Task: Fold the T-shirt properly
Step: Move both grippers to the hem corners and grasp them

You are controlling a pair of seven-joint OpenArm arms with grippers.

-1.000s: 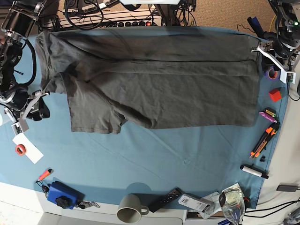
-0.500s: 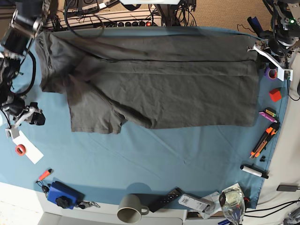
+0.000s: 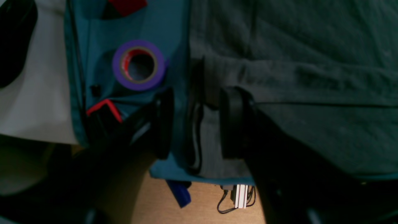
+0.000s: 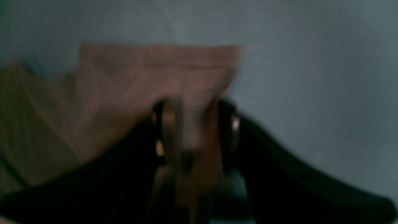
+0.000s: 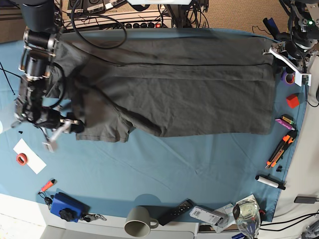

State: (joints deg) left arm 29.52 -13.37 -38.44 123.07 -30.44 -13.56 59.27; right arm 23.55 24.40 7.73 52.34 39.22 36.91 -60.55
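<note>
- T-shirt (image 5: 174,84): we record one dark grey shirt, lying wrinkled and partly folded lengthwise across the far half of the desk (image 5: 164,169), which is covered in blue-teal cloth. The neck is not visible to us in any view.
- Left tool (image 3: 194,124): in the left wrist view its two dark fingers (image 3: 231,121) stand apart, one on either side of the layered shirt corner at the desk's edge. One finger rests over the cloth beside the shirt, the other over the shirt itself. We cannot tell whether the pads press the fabric. In the base view (image 5: 286,62) only its pale bracket shows.
- Right tool (image 4: 192,133): the right wrist view is heavily blurred. We make out two dark fingers standing apart with fabric beyond them, so we enter it as open above the shirt; the fabric reads brownish there, the colour unreliable. In the base view (image 5: 62,130) the tool sits at the shirt's lower near corner, smeared by motion, its jaws not legible.
- Purple tape roll (image 3: 138,65): lies flat on the cloth just beside the shirt's edge.
- Red block (image 5: 292,101): near the tape; cut off at the top of the left wrist view.
- Mug (image 5: 139,220): at the near desk edge, well apart from the shirt.
</note>
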